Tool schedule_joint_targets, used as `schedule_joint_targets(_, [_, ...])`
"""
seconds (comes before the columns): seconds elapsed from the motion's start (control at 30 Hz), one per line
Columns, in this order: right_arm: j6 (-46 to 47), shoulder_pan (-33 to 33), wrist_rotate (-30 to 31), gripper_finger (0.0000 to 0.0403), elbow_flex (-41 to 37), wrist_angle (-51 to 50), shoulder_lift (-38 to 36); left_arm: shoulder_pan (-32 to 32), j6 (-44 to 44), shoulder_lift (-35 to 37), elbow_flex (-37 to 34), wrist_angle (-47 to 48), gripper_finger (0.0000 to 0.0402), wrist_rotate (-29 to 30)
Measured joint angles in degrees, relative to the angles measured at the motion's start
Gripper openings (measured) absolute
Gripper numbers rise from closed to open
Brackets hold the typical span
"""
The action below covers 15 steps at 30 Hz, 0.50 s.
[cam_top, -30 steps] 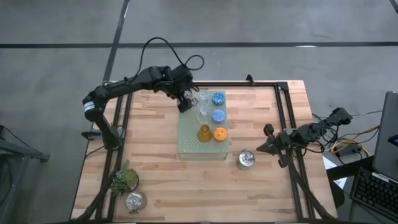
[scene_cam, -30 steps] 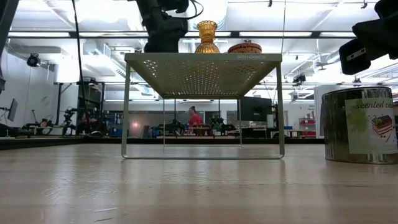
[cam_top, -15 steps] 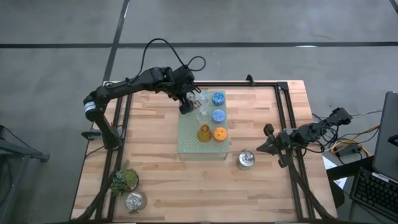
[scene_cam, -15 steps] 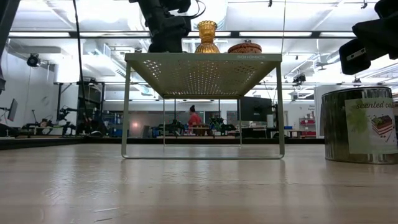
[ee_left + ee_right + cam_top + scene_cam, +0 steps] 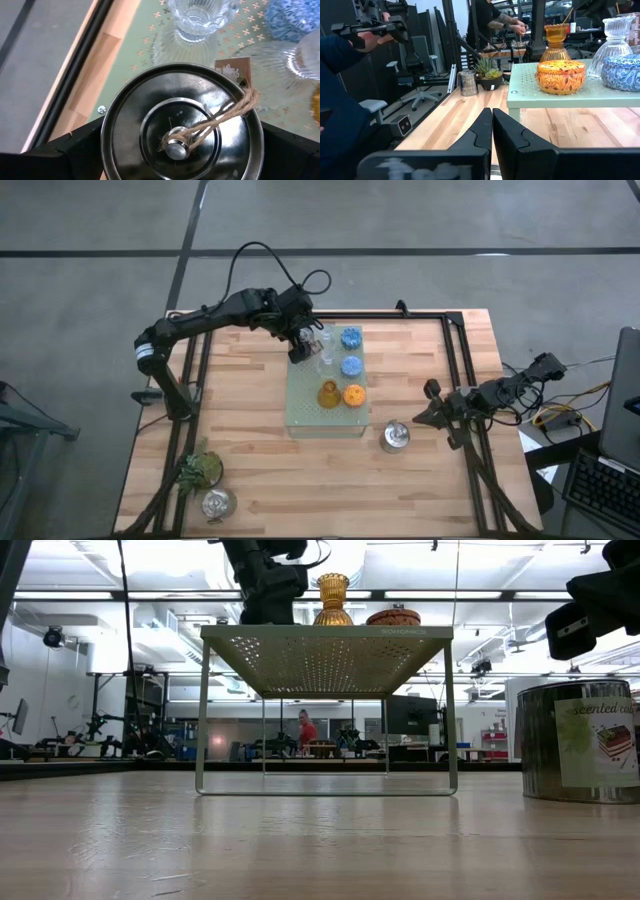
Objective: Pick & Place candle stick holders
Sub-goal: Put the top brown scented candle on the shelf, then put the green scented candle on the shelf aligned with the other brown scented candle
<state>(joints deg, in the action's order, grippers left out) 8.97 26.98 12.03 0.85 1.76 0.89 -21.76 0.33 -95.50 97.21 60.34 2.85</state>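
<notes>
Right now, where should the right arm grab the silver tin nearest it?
Probably its straight side wall, coming down from above. The tin stands upright on the table, apart from the board, so fingers could drop either side of it. The right gripper is beside it, shut, and would need to open first.

Two dark jointed arms, a black cable looping over the left arm (image 5: 200,315).
</notes>
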Motion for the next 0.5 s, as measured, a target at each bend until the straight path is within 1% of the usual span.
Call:
schedule_joint_targets(0.2, [0.0,0.0,0.0,0.0009,0.0,0.0,0.0,0.2,-0.3,0.0,0.2,0.2,0.04,-0.4])
schedule_joint_targets(0.5, [0.0,0.0,0.0,0.0009,0.0,0.0,0.0,0.9,-0.4,0.0,2.7,0.2,0.04,-0.5])
